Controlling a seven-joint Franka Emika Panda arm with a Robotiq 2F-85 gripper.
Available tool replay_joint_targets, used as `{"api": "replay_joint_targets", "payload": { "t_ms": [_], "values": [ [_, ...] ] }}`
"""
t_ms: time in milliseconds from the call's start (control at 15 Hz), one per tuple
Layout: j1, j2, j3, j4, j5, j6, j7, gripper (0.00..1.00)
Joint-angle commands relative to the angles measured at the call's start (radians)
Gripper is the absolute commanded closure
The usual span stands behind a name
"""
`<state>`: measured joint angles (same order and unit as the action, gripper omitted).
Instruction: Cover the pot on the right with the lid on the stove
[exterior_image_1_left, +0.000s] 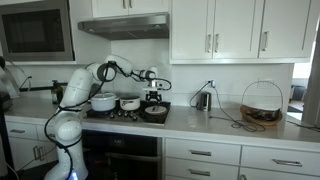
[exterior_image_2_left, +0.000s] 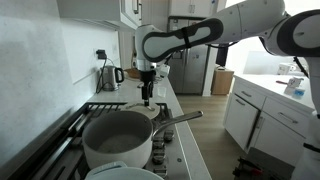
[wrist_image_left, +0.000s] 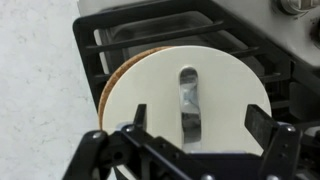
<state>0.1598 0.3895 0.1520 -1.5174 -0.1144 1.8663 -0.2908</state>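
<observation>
A round white lid (wrist_image_left: 215, 85) with a metal strap handle (wrist_image_left: 187, 100) lies flat on the stove grate, over something with a brown rim (wrist_image_left: 105, 95). My gripper (wrist_image_left: 198, 125) hangs open just above it, with one finger on each side of the handle, touching nothing. In both exterior views the gripper (exterior_image_1_left: 152, 93) (exterior_image_2_left: 147, 90) points straight down over the stove's far end. A large white pot (exterior_image_1_left: 103, 101) (exterior_image_2_left: 118, 140) stands uncovered on the stove. A smaller pot (exterior_image_1_left: 130, 103) stands next to it.
The white lid sits on the stove's dark grate near the gripper. A kettle (exterior_image_1_left: 203, 100) (exterior_image_2_left: 110, 76) and a wire basket (exterior_image_1_left: 261, 104) stand on the counter. A range hood (exterior_image_1_left: 123, 25) and cabinets hang overhead. Another white vessel's rim (exterior_image_2_left: 125, 173) shows nearest the camera.
</observation>
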Motion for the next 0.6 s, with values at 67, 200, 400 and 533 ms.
{"api": "replay_joint_targets", "payload": {
  "t_ms": [67, 200, 400, 533],
  "values": [
    [0.012, 0.074, 0.001, 0.074, -0.020, 0.032, -0.022, 0.00],
    [0.012, 0.101, -0.001, 0.098, -0.023, 0.042, -0.028, 0.00],
    [0.017, 0.139, -0.010, 0.138, -0.048, 0.056, -0.023, 0.00],
    [0.016, 0.165, -0.012, 0.168, -0.064, 0.053, -0.027, 0.00]
  ]
}}
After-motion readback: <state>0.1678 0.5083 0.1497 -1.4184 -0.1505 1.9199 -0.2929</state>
